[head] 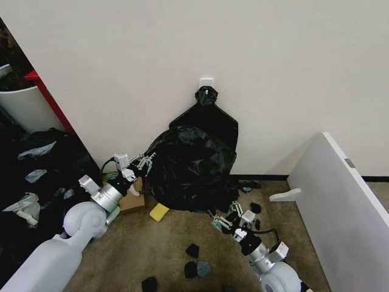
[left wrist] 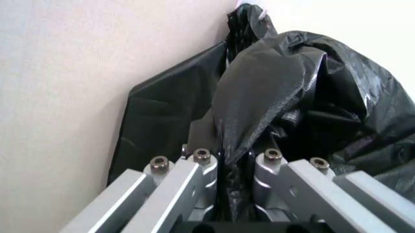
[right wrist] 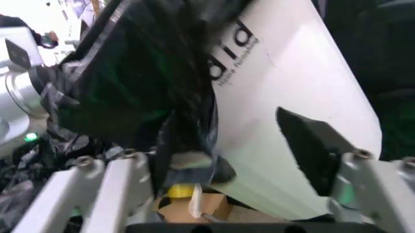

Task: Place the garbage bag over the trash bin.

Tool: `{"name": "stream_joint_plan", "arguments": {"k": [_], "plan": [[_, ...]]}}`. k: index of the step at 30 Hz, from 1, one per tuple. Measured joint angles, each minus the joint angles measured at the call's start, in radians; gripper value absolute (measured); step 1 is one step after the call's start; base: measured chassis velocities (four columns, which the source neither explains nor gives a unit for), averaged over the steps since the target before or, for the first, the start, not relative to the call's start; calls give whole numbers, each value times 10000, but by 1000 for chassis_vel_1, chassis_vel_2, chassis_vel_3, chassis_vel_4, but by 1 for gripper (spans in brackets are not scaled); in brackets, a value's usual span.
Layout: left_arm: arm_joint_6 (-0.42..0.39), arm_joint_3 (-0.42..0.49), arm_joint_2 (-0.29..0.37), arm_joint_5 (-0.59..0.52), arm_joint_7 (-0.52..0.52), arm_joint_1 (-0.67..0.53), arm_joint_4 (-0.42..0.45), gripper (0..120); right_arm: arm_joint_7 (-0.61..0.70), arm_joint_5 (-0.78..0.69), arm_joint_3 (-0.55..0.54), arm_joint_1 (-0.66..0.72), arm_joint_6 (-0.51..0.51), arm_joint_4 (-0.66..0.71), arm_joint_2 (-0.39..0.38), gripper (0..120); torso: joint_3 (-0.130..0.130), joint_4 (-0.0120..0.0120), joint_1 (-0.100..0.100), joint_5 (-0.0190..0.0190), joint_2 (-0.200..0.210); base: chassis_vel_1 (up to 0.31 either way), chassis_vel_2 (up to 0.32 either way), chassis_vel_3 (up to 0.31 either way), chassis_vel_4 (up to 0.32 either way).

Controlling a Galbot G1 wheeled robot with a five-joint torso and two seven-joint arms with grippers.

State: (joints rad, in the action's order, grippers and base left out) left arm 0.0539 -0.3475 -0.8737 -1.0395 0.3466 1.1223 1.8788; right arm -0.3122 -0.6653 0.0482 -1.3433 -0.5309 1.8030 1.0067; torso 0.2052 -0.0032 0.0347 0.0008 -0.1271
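**Bag draped over bin, both grippers at its edges**

Crinkled glossy black plastic garbage bag (head: 191, 170) covered most of the round cream-white plastic trash bin (right wrist: 292, 111); head cam showed no bin surface, right wrist cam showed its pale wall w/ black lettering just beyond the fingers. Left gripper (head: 144, 161) sat at bag's left edge, clenched on a fold of film between its tips. Right gripper (head: 220, 220) was at bag's lower right, jaws spread, one finger (right wrist: 116, 189) against film. Flat knotted black bundle (head: 206, 115) hung from a wall hook behind, partly hidden.
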Motion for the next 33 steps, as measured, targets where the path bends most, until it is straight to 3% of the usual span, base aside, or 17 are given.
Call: {"name": "stream_joint_plan", "arguments": {"k": [7,16,23,26,30,33], "plan": [[17,-10,-14,50,0,55,55,4,-232,472,143,47,-236,-436,43,32,0,-1,0,-1,0,0,0,0,0],[26,-3,-37,62,-19,147,225,4,1121,2523,420,215,-247,-1216,175,0,0,-1,0,0,0,0,0,0,0],[23,12,-53,117,-25,268,319,4,2381,4212,527,346,-657,-1608,264,3,0,-3,0,-1,0,0,0,0,0],[31,12,-65,172,-25,292,319,4,1678,3933,580,470,-1186,-1774,247,11,0,0,0,2,0,0,0,0,0],[65,5,-74,313,-61,321,299,4,-354,2341,1057,749,-1749,-2349,-18,26,0,0,0,0,0,0,0,0,0],[152,12,-77,584,-159,420,284,4,514,1934,1423,811,-1323,-2416,-210,39,1,-2,0,1,0,0,0,0,0]]}}
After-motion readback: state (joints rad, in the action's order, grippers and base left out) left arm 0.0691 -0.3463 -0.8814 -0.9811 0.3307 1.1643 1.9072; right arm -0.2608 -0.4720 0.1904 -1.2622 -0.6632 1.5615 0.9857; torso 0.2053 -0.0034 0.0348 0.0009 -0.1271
